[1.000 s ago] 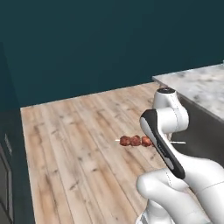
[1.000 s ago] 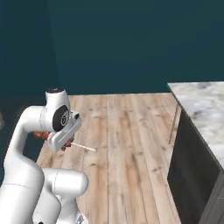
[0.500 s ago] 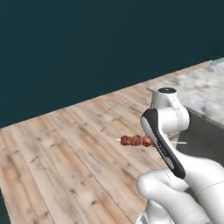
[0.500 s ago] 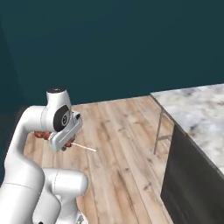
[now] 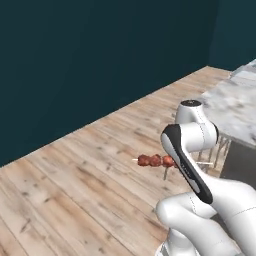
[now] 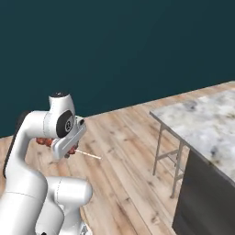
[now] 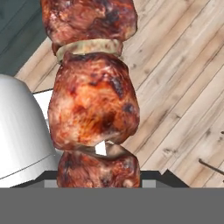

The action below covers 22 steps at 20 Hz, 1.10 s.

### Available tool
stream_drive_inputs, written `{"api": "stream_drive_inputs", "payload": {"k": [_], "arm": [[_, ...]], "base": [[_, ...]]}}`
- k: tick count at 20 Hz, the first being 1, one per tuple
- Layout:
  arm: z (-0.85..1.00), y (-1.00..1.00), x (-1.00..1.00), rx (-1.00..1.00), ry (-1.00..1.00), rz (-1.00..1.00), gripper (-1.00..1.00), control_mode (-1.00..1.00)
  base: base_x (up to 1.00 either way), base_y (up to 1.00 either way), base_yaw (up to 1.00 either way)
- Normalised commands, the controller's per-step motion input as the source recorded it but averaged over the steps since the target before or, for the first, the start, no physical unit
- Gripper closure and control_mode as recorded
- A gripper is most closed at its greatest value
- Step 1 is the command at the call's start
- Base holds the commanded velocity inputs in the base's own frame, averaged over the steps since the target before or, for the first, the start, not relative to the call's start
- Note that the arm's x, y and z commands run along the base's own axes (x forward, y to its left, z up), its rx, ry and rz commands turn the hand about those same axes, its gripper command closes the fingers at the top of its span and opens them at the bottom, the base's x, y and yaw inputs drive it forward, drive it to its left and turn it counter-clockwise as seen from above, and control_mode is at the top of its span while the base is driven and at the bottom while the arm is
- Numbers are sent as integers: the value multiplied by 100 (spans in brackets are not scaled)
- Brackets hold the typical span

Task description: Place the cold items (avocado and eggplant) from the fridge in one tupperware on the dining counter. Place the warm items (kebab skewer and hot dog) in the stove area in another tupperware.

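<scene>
Two-finger gripper (image 6: pixel 69 149) clamped on brown grilled-meat kebab skewer (image 5: pixel 156 160), held roughly level above light wooden plank floor (image 5: pixel 75 190), grey marble-topped counter (image 6: pixel 206 128) to the arm's right.

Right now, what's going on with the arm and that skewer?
The gripper is shut on the kebab skewer and holds it in the air above the wooden floor. In the hand view the meat chunks sit right in front of the camera. The marble dining counter is off to the right. The skewer is not yet in any tupperware.
</scene>
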Motion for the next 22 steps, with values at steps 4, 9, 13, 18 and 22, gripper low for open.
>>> {"api": "stream_drive_inputs", "payload": {"k": [4,9,13,18,22], "arm": [[0,0,0,0,0,0,100,100],[0,0,0,0,0,0,100,100],[0,0,0,0,0,0,100,100],[0,0,0,0,0,0,100,100],[0,0,0,0,0,0,100,100]], "base": [[100,98,-42],[100,99,-43],[100,94,-49],[96,92,-53],[82,78,-61]]}}
